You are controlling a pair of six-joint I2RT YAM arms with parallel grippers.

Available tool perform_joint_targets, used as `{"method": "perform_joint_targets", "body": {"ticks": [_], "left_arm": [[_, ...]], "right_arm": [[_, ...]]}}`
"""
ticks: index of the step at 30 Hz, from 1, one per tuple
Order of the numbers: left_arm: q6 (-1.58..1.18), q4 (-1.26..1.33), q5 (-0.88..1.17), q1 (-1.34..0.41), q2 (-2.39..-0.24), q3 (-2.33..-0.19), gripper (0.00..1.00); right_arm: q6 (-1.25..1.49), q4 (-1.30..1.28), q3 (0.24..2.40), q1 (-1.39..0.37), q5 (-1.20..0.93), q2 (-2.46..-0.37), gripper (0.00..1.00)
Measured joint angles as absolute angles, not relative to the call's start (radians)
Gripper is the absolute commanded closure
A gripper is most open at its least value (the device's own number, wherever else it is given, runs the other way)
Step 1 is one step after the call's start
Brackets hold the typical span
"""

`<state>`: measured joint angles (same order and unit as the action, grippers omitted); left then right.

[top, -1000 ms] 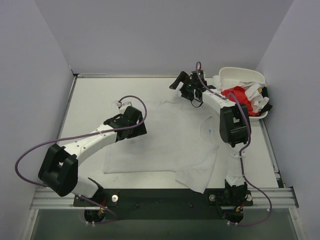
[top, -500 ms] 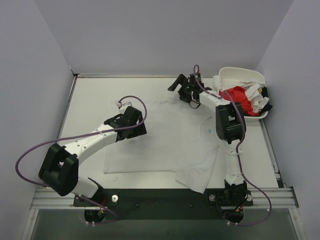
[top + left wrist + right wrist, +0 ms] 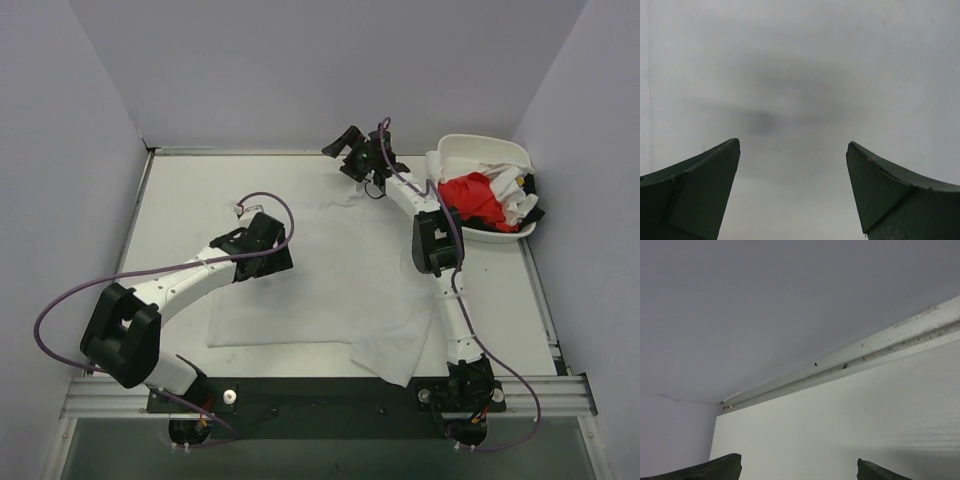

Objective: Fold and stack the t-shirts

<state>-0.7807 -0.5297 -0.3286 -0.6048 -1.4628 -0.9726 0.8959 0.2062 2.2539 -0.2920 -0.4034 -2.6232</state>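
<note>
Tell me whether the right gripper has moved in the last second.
Yes. The right gripper has shifted left and farther back, away from the white tub.

Top view: fixed, high and behind the arm bases (image 3: pixel 465 385), tilted steeply down; takes in the whole counter (image 3: pixel 180 200) and the back wall (image 3: pixel 330 70).
Left wrist view: behind the left claw (image 3: pixel 793 145), facing down at a slant, very near a pale surface (image 3: pixel 800 60) (out of focus).
Right wrist view: behind the right claw (image 3: pixel 799 460), low, facing across the counter to the back wall and its metal strip (image 3: pixel 850 362).
Shared: strip and far-left corner appear in top and right wrist views.
</note>
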Motion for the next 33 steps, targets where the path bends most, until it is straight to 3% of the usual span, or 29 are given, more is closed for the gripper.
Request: {"method": "perform_joint_targets", "body": {"ticks": [6, 15, 22, 33], "left_arm": [[-0.781, -0.529, -0.328, -0.600, -1.472, -0.973, 0.03], [-0.780, -0.526, -0.327, -0.600, -1.472, -0.973, 0.03], [-0.780, -0.526, -0.328, -0.600, -1.472, -0.973, 0.03], [-0.780, -0.526, -0.329, -0.600, -1.470, -0.973, 0.03]], "right_arm": [[0.932, 0.337, 2.121, -0.296, -0.418, -2.638, 0.00], [0.730, 0.395, 1.661, -0.295, -0.368, -2.168, 0.00], [0.610, 0.385, 1.532, -0.295, -0.292, -1.915, 0.00], [0.580, 0.253, 1.397, -0.294, -0.215, -1.950, 0.00]]}}
